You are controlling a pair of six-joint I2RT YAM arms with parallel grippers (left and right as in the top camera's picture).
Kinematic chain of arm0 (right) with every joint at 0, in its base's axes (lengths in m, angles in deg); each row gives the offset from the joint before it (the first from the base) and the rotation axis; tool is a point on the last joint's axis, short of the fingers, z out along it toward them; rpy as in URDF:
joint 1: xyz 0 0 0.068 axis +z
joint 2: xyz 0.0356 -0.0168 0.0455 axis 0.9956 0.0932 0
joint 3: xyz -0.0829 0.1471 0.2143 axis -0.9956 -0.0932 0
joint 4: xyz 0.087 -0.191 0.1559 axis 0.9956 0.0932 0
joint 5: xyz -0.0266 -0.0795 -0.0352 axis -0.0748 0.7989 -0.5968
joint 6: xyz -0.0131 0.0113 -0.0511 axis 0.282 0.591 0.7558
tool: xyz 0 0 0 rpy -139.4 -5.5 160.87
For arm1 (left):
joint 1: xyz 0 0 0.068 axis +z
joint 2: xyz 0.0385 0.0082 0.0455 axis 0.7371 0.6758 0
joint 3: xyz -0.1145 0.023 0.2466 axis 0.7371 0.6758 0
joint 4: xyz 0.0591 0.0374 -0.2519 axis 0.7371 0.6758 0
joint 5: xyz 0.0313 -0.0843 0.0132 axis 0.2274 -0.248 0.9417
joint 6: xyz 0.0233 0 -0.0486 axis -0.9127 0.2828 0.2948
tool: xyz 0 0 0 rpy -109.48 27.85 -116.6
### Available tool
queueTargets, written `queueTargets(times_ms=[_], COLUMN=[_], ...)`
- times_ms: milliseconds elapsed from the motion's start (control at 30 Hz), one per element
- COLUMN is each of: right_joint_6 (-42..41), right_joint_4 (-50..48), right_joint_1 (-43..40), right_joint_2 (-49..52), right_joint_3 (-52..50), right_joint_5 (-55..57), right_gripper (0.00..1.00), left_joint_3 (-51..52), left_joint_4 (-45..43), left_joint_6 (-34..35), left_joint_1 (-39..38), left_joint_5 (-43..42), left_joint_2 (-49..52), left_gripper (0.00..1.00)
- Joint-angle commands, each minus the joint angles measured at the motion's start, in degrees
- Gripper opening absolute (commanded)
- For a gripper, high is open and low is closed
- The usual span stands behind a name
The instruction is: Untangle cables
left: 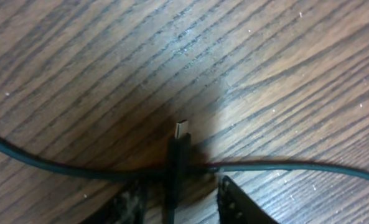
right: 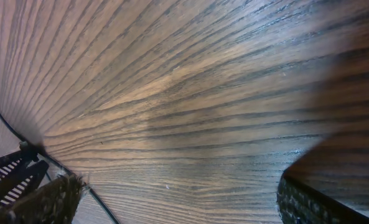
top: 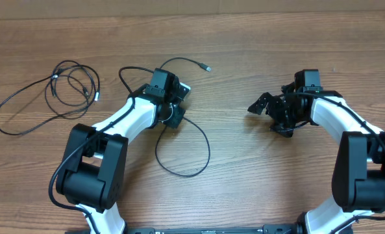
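Wood table (top: pixel 257 39) w/ black cables (top: pixel 54 79)

I'm seeing black cables (left: pixel 284 165), a plug (left: pixel 182 130) gleaming silver, and the surface (left: pixel 265 62) showing brown, dark-streaked wood grain.

Robot lab, two arms (top: pixel 124 120), wooden table (top: pixel 244 39)
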Motion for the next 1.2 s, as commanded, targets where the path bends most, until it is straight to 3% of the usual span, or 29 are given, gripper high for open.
queueTargets(times_ms=[0,300,367,433,500,533,667,767,1167], right_joint_6=[0.7,0.7,0.7,0.7,0.7,0.7,0.7,0.7,0.7], right_joint_4=[0.0,0.0,0.0,0.0,0.0,0.0,0.0,0.0,0.0], right_joint_1=[-0.31,-0.31,-0.31,-0.31,-0.31,-0.31,-0.31,-0.31,-0.31], right_joint_2=[2.32,2.32,2.32,2.32,2.32,2.32,2.32,2.32,2.32], right_joint_3=[-1.49,-1.49,-1.49,-1.49,-1.49,-1.49,-1.49,-1.49,-1.49], right_joint_5=[6.38,6.38,6.38,6.38,6.38,6.38,6.38,6.38,6.38], right_gripper=[1.0,1.0,1.0,1.0,1.0,1.0,1.0,1.0,1.0], left_joint_3=[0.96,1.64,2.03,2.14,2.14,2.12,2.14,2.14,-7.48], left_joint_4=[-0.9,-1.7,-1.7,-1.64,-1.18,-0.42,3.06,3.98,1.55], left_joint_6=[-0.2,2.19,2.64,2.62,2.64,2.64,2.6,2.6,2.58], left_joint_1=[0.22,0.22,0.22,0.22,0.26,0.26,0.24,0.28,0.31], left_joint_5=[-0.46,-0.46,-0.46,-0.33,-0.57,-0.81,-0.63,-0.52,4.55], left_joint_2=[0.2,0.2,0.2,0.2,0.17,0.17,0.17,0.17,-0.63], left_gripper=[0.4,0.34,0.42,0.43,0.18,0.13,0.13,0.04,0.04])
